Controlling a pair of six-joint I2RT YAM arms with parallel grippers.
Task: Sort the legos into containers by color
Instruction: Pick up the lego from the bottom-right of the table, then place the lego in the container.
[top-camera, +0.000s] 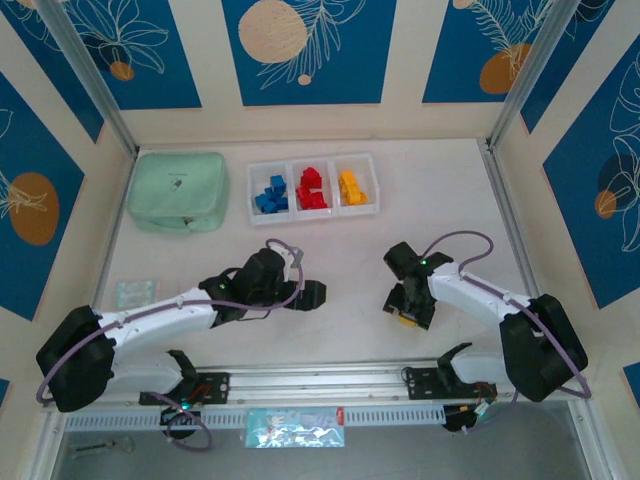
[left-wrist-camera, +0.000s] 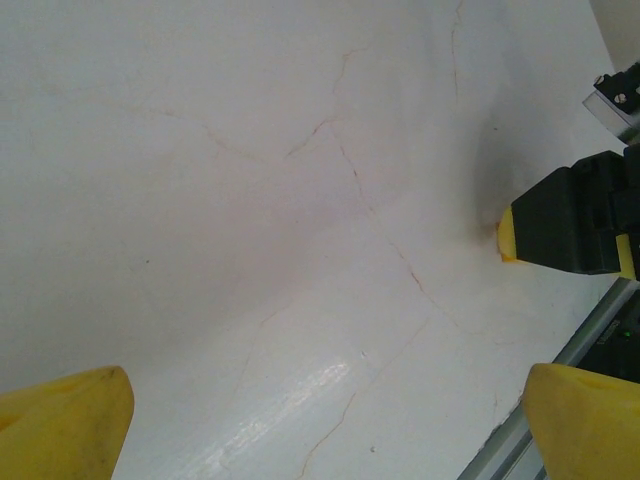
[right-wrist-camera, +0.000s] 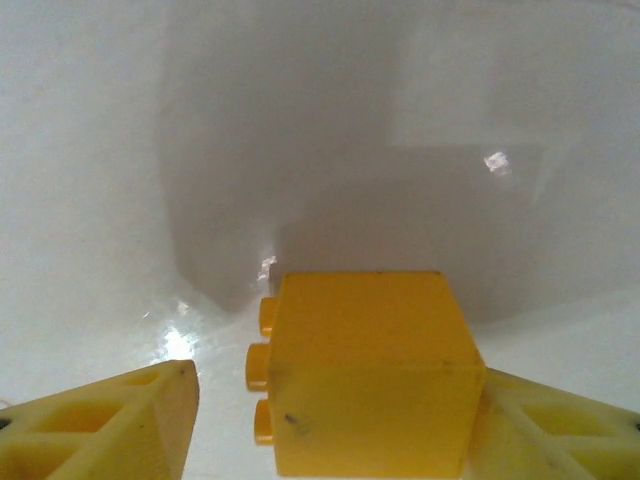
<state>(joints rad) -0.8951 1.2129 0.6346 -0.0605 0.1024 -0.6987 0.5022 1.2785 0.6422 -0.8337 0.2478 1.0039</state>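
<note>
A yellow lego (right-wrist-camera: 365, 370) lies on its side on the white table between the fingers of my right gripper (right-wrist-camera: 335, 400). The right finger (right-wrist-camera: 560, 430) touches it, and a gap separates its studs from the left finger (right-wrist-camera: 110, 425). In the top view that gripper (top-camera: 408, 312) stands low at centre right over the brick (top-camera: 407, 319). The containers (top-camera: 312, 160) sit at the back, with blue legos (top-camera: 271, 194) on the left, red (top-camera: 313, 188) in the middle and yellow (top-camera: 350, 187) on the right. My left gripper (top-camera: 310, 295) is open above bare table (left-wrist-camera: 330, 420).
A mint-green zippered pouch (top-camera: 180, 190) lies left of the bins. A small clear packet (top-camera: 135, 293) rests near the left wall. The metal rail (top-camera: 320, 380) runs along the near edge. The right gripper's black body (left-wrist-camera: 570, 225) shows at the right of the left wrist view.
</note>
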